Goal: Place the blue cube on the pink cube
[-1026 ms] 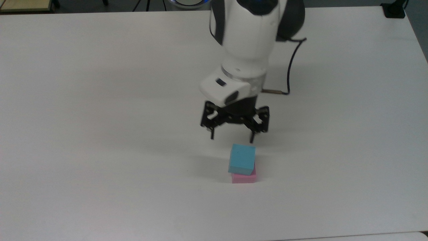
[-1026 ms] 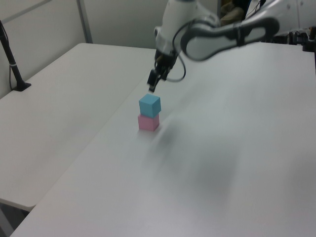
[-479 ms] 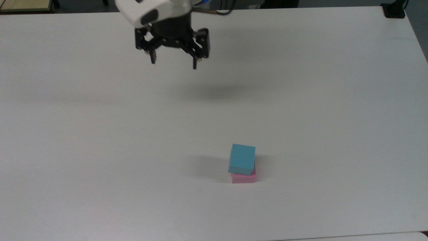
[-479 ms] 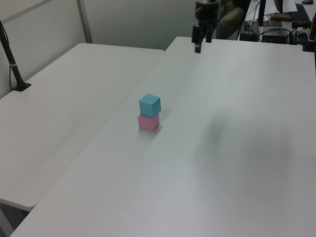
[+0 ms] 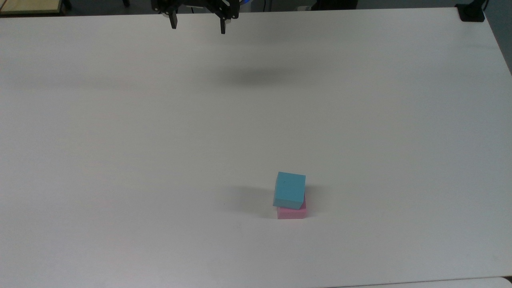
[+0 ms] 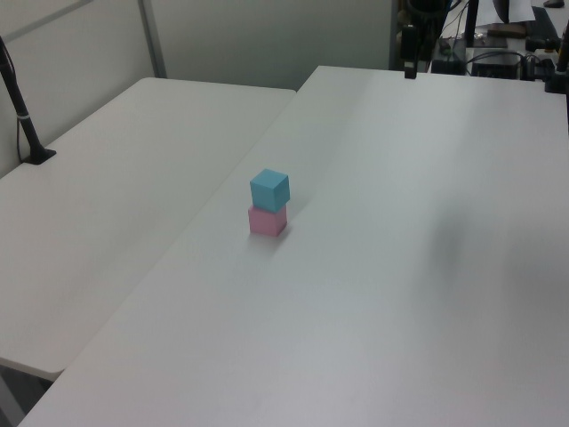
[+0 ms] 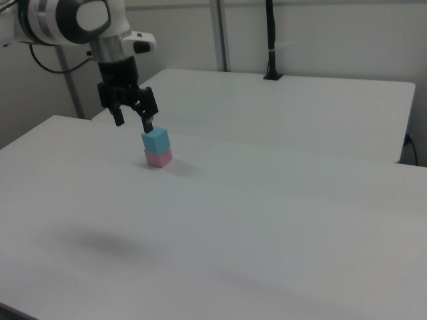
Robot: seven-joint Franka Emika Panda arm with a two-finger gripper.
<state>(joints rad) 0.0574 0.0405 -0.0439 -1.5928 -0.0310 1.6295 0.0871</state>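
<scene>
The blue cube (image 5: 289, 189) rests on top of the pink cube (image 5: 292, 212), slightly turned against it, on the white table (image 5: 120, 140). Nothing holds either of them. The same stack shows as blue cube (image 6: 269, 189) over pink cube (image 6: 267, 221) in the left view, and blue cube (image 7: 155, 140) over pink cube (image 7: 158, 158) in the right view. My gripper (image 5: 197, 28) hangs open and empty at the far edge of the table in the top view, well away from the stack. In the right view the gripper (image 7: 135, 125) is raised, its fingers spread.
A second white table (image 6: 116, 178) adjoins along a seam in the left view. A black post (image 6: 22, 116) stands on it at the left view's left. A black clamp (image 5: 471, 11) sits at the top view's upper right corner. Cables and equipment (image 6: 498, 53) lie beyond the far edge.
My open gripper has drawn back from just above the stack, rising and moving to the far table edge. The blue cube has stayed on the pink cube without shifting.
</scene>
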